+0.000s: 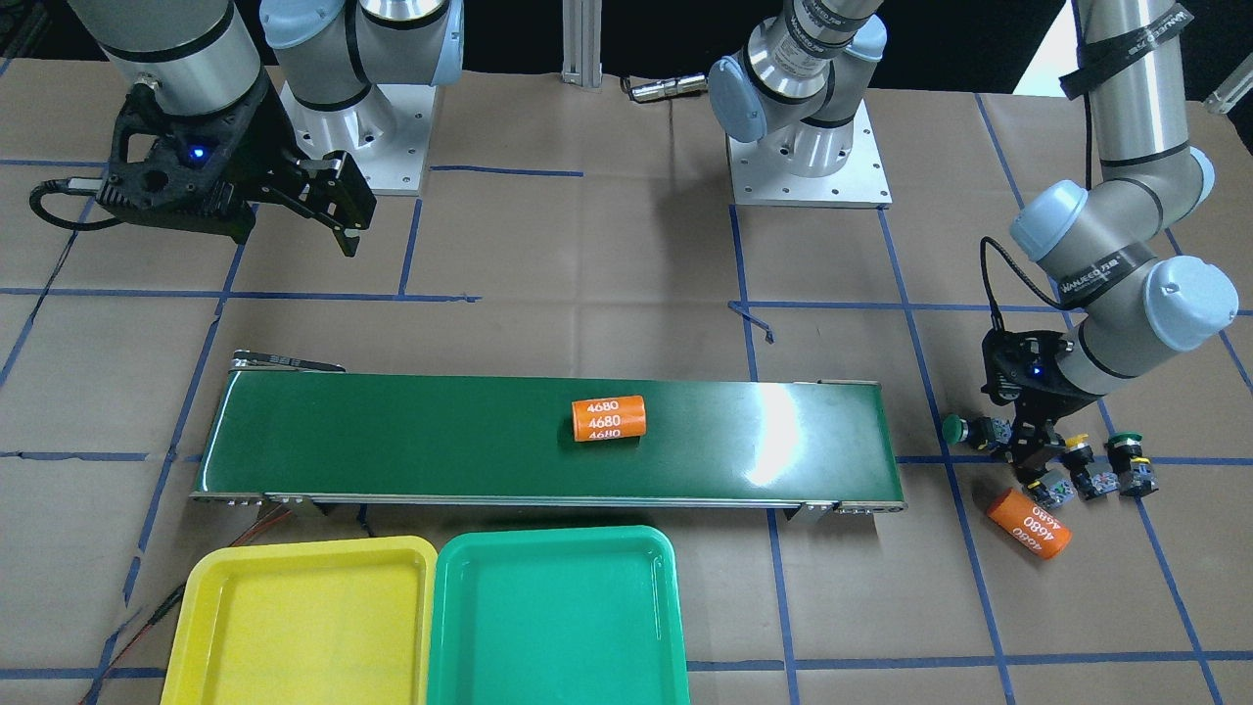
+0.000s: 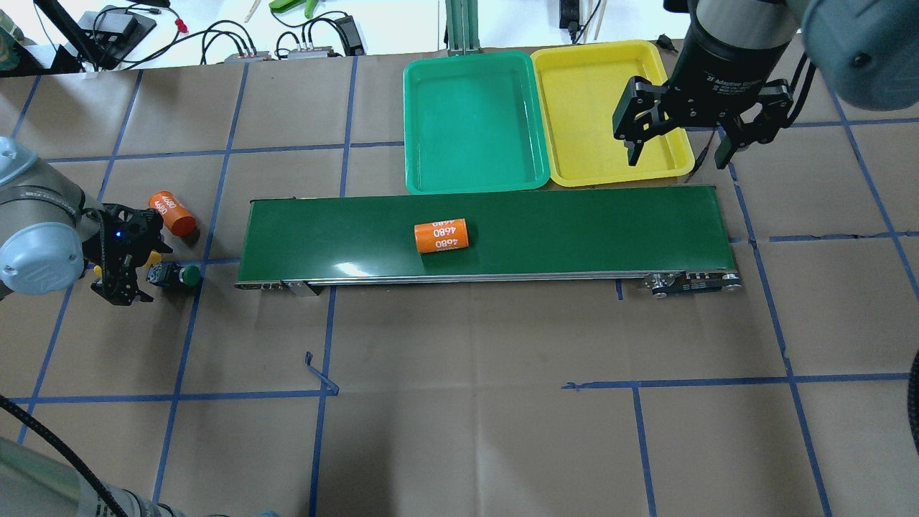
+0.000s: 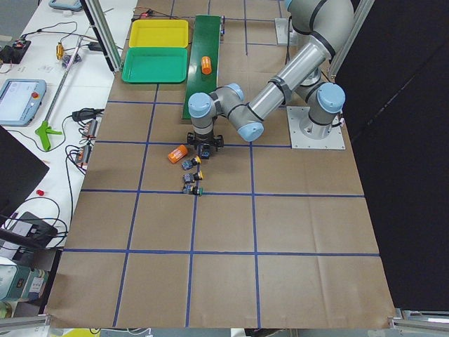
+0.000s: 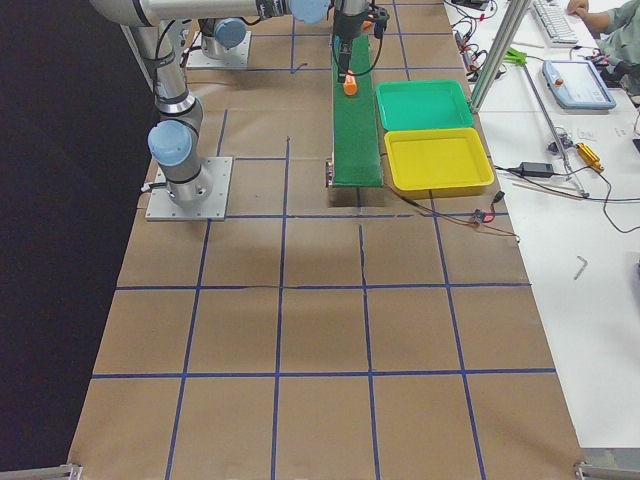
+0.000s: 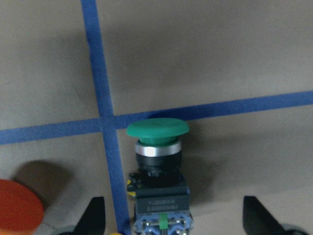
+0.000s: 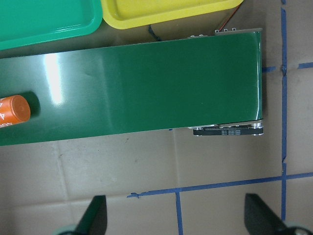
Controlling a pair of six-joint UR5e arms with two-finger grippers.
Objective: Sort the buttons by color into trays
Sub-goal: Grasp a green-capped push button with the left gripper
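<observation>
A green-capped button (image 5: 157,147) lies on the paper with its black body between the spread fingers of my open left gripper (image 5: 173,210). In the front view this gripper (image 1: 1036,468) is low over the button cluster: a green one (image 1: 957,429), a yellow one (image 1: 1078,448), a second green one (image 1: 1126,443) and one more (image 1: 1045,490) whose cap I cannot see. The yellow tray (image 1: 196,607) and the green tray (image 1: 450,607) stand side by side and hold nothing. My right gripper (image 2: 676,154) is open and empty, high over the belt's end beside the yellow tray (image 2: 596,64).
A long dark-green conveyor belt (image 1: 392,441) runs alongside the trays, with the buttons beyond its end, and an orange "4680" cylinder (image 1: 608,418) is on it. A second orange cylinder (image 1: 1028,524) lies on the paper next to the buttons. Blue tape lines cross the brown paper.
</observation>
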